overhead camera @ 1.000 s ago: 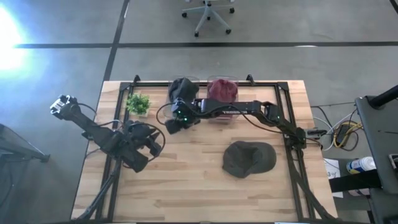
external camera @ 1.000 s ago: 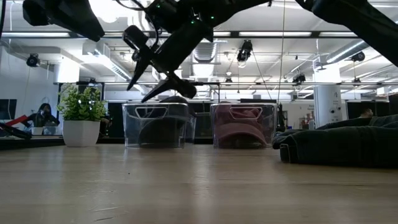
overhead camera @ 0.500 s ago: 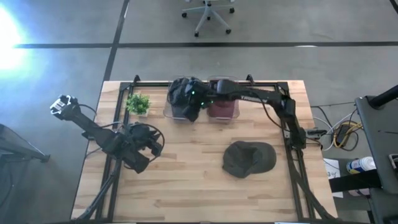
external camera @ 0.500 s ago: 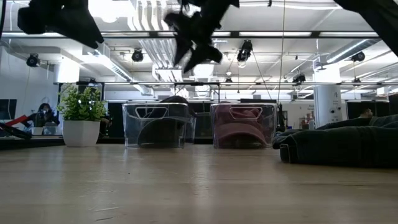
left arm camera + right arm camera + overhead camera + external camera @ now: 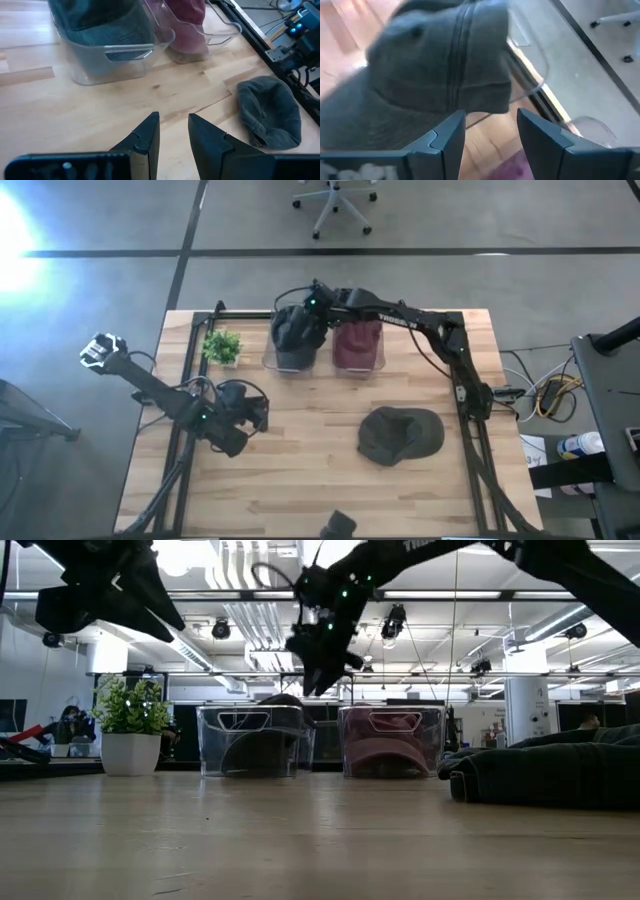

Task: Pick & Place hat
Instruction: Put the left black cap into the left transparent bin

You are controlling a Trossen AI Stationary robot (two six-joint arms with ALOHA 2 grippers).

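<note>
Now the wooden worktop (image 5: 300, 470) carries the same things as a second ago. The olive-grey hat (image 5: 400, 435) lies flat on its right part, untouched, well apart from both arms. At the far edge stand two clear bins side by side: the left bin (image 5: 293, 352) holds dark grey hats (image 5: 294, 332), the right bin (image 5: 358, 352) maroon ones. A small potted plant (image 5: 222, 346) stands just left of them. The right arm has swung back from the middle of the worktop; its pincer (image 5: 314, 308) now hovers over the left bin's far edge, fingers (image 5: 445, 135) spread and empty. The left pincer (image 5: 255, 413) waits well above the worktop near the left side, fingers slightly apart, holding nothing.
</note>
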